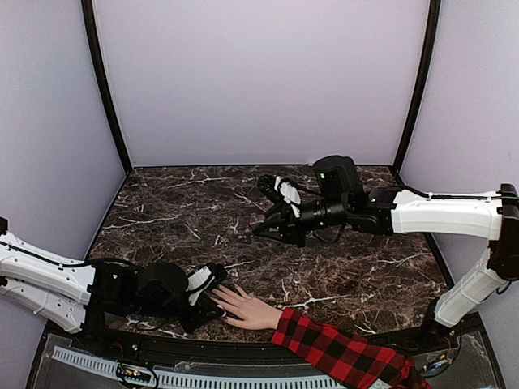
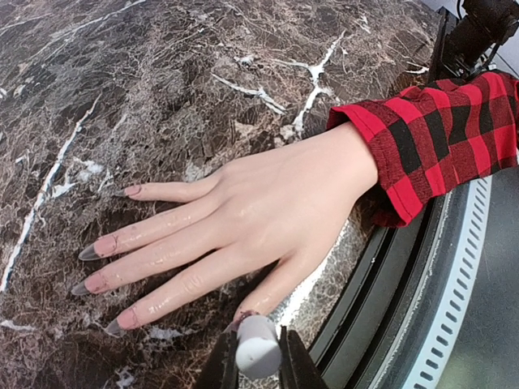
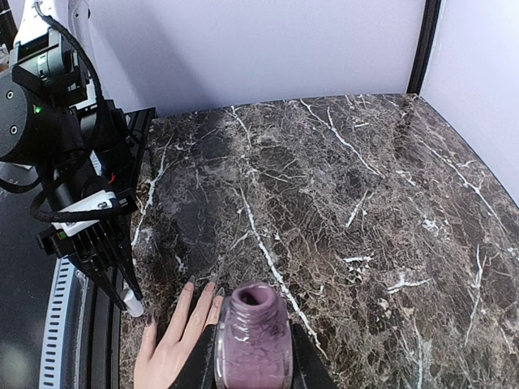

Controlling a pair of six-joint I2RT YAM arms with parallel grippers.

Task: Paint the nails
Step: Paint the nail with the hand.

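left gripper pinching the white-capped brush, right gripper holding the open purple bottle, we should stroke each grey-tipped nail lightly.

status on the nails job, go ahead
left gripper shut on white cap by thumb; right gripper shut on open bottle; nails flat on table, nothing blocking

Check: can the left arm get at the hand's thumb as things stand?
Probably yes: the left claw, shut on a white cap, hangs right by the thumb tip, with nothing between.
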